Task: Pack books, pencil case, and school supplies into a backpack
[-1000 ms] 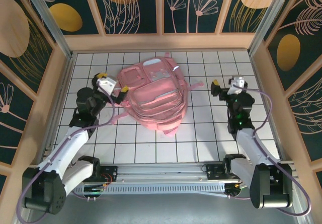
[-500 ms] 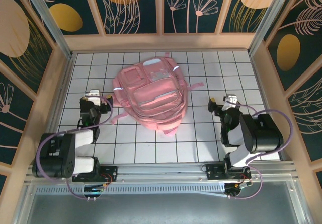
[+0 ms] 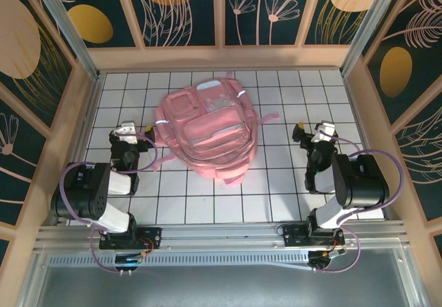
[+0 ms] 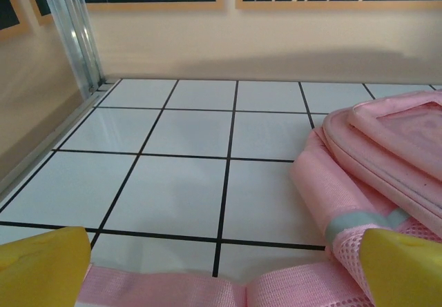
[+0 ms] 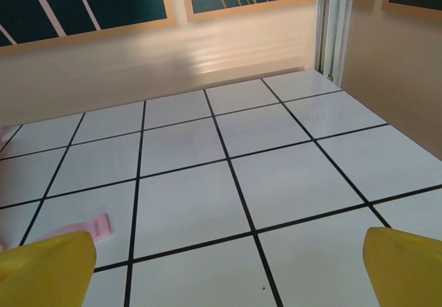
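Observation:
The pink backpack [image 3: 207,131] lies flat on the middle of the tiled table, front pockets up, its straps sticking out to the left and right. My left gripper [image 3: 131,130] sits low to its left, open. In the left wrist view the left gripper [image 4: 224,272] spans a pink strap [image 4: 173,290] with nothing gripped, and the backpack's edge [image 4: 387,141] is at the right. My right gripper [image 3: 312,129] is open to the right of the bag, apart from it, and the right gripper [image 5: 224,269] stands over bare tiles. The books, pencil case and school supplies are out of view.
Wooden walls [image 3: 221,57] enclose the white tiled table [image 3: 290,93] on three sides, with aluminium posts [image 4: 69,31] in the far corners. A pink strap end [image 5: 90,228] lies on the tiles left of the right gripper. Both arms are folded back near their bases.
Both arms have folded back toward their bases. The left gripper has drawn away from the backpack's left edge. In the last half second the right gripper shifted slightly right.

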### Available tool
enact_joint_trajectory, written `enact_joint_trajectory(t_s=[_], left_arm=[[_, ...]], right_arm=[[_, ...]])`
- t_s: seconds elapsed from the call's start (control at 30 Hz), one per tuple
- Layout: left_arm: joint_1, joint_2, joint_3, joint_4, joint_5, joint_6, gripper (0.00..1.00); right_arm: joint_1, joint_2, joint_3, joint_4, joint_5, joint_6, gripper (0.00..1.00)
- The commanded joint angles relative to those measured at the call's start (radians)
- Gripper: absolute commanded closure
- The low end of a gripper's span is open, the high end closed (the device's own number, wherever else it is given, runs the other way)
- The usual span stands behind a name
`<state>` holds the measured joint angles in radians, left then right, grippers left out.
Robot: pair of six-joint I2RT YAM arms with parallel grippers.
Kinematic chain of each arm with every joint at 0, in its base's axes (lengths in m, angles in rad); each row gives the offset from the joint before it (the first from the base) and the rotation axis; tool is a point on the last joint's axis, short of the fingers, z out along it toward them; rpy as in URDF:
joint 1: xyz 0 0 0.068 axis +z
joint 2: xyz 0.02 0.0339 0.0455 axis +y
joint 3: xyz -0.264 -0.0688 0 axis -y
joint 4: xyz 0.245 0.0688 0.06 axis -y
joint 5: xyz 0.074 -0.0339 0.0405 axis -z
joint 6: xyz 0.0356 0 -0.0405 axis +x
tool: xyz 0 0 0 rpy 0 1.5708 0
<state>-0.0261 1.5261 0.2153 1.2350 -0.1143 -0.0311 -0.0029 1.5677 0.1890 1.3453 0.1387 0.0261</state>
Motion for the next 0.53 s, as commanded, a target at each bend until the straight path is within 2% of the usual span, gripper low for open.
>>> enact_joint_trajectory(t_s=[0.0, 0.5], left_arm=[[0.006, 0.0, 0.018, 0.053, -0.019, -0.029, 0.01], [0.006, -0.006, 0.018, 0.046, -0.031, -0.034, 0.01]], right_arm=[[0.006, -0.004, 0.01, 0.023, 0.032, 0.007, 0.01], [0.004, -0.005, 0.011, 0.018, 0.023, 0.008, 0.01]])
